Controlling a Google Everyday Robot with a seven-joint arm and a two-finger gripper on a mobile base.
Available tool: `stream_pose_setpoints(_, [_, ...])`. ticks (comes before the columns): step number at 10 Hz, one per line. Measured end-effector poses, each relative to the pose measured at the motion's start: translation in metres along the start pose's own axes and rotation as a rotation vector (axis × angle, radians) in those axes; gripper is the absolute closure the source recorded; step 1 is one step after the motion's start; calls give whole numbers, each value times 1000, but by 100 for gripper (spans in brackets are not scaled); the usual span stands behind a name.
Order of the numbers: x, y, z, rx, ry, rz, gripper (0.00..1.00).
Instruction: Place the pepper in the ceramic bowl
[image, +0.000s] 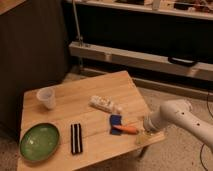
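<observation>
The pepper (129, 129), small and orange-red, lies on the wooden table (95, 150) near its right front corner, resting against a blue block (116, 124). The green ceramic bowl (39, 141) sits empty at the table's front left. My gripper (142, 137) hangs at the end of the white arm (175, 117), just right of and slightly in front of the pepper, over the table's right front edge. It holds nothing that I can see.
A translucent white cup (46, 97) stands at the back left. A white oblong object (104, 104) lies mid-table. A black striped bar (76, 138) lies right of the bowl. A dark wall and a shelf unit stand behind the table.
</observation>
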Motion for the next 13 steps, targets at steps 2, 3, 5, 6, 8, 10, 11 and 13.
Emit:
stream_pose_setpoints(2, [-1,-1,11,28,9,7,20])
stream_pose_setpoints(3, [1,-2,12,37,11,3,20])
stream_pose_setpoints(5, [7,0,11,42,9,-6,20])
stream_pose_setpoints(6, [8,1,12,46,5,-4,20])
stream_pose_setpoints(8, [12,0,23,55,4,-8,20])
stream_pose_setpoints(10, [12,2,34,60,6,-13,20])
stream_pose_setpoints(11, [15,3,41,63,6,-21,27])
stream_pose_setpoints(13, [15,2,45,62,14,-32,45])
